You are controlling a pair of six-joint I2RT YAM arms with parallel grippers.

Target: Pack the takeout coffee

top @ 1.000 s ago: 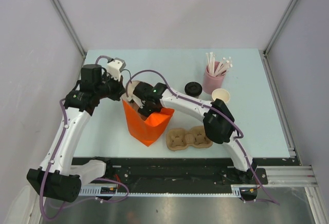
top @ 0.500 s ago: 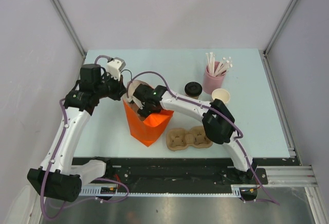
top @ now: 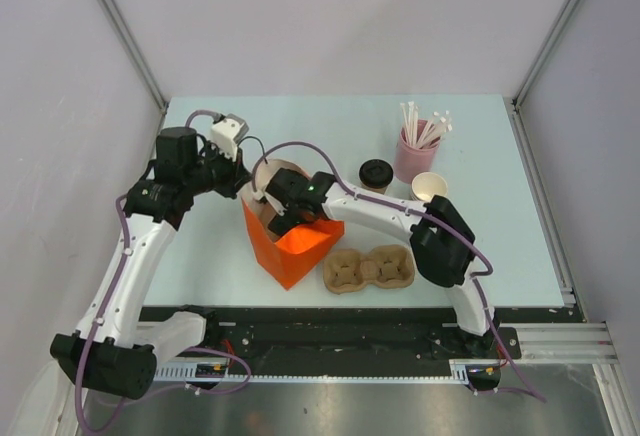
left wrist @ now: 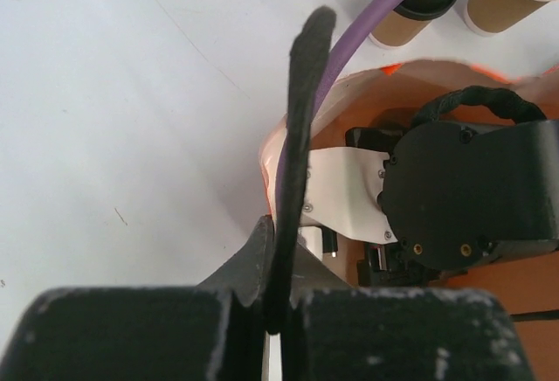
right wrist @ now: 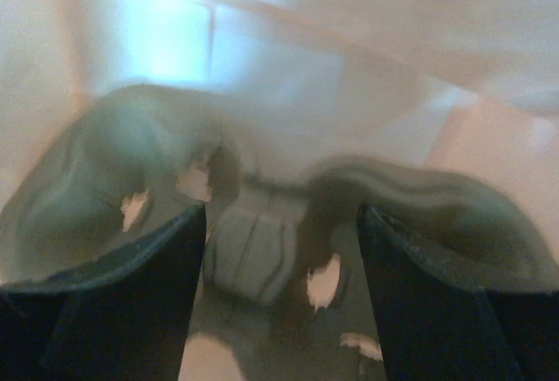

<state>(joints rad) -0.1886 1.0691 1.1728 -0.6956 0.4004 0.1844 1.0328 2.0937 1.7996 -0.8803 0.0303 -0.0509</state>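
The right gripper [right wrist: 279, 224] is reaching down inside the orange bag [top: 290, 244], its two dark fingers [right wrist: 113, 298] standing apart with nothing held between them. The right wrist view is showing a blurred cardboard cup carrier below and between the fingers, with pale paper walls behind it, so there is little room around those fingers. The left gripper [left wrist: 307, 66] is pinching the bag's back-left rim, its fingers pressed together on the paper and keeping the mouth open.

The left wrist view is showing what the overhead one is not: the black wrist of the right arm is filling most of the bag's opening, and a purple cable [left wrist: 349, 49] is crossing over the rim just beside the left fingers.

The takeout coffee [top: 375, 173] is standing upright on the table [top: 500, 246], outside the bag and to its right, just behind the right forearm. Neither gripper is touching it. The pink straw holder [top: 413, 159] is standing just beside the coffee on the right, and the stack of cups [top: 429, 187] is sitting near both. Another cardboard cup carrier [top: 368, 268] is lying against the bag's right side near the front edge. The right forearm is stretching across between the carrier and the coffee.
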